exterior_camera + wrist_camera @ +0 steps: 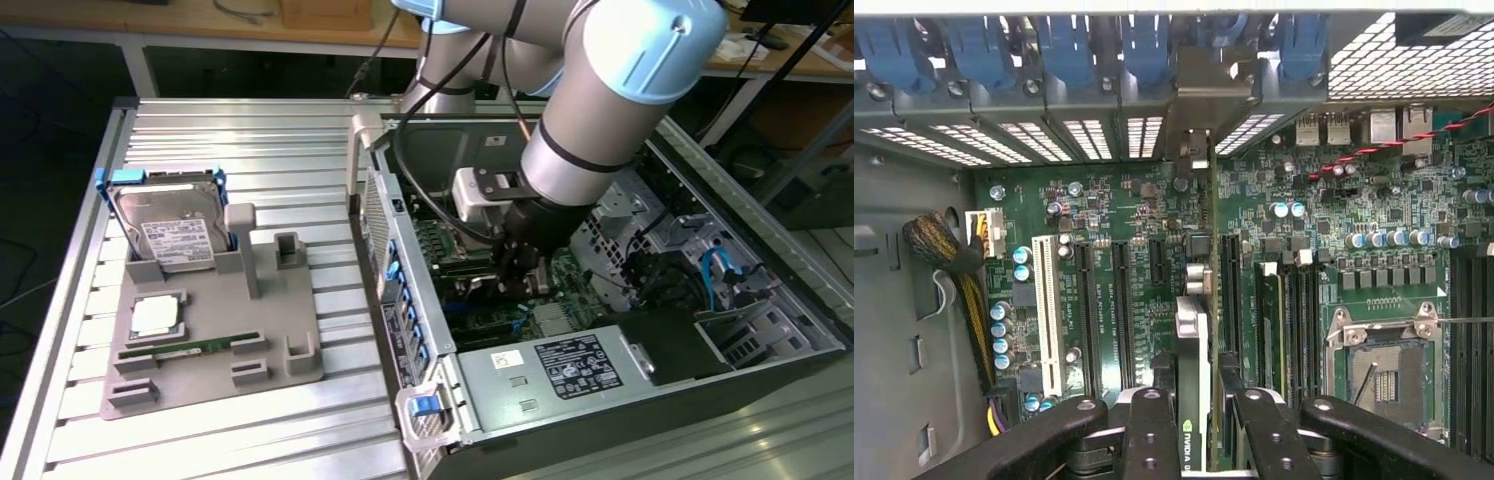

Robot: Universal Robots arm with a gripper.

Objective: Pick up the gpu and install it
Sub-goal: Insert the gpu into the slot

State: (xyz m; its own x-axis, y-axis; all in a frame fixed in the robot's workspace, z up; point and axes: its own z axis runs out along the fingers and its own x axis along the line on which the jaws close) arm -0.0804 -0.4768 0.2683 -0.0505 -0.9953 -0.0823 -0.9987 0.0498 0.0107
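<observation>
One gpu point(1192, 380) clamped inside the computer case point(387, 230)

The case lies open with the motherboard point(1314, 200) exposed. The gpu stands on edge over the expansion slots point(1122, 310). The gripper point(1199, 425) has its fingers point(1151, 430) closed on the card's two faces.

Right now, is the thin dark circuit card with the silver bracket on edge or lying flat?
On edge: the gpu shows edge-on, clamped in the gripper above the green motherboard.
</observation>
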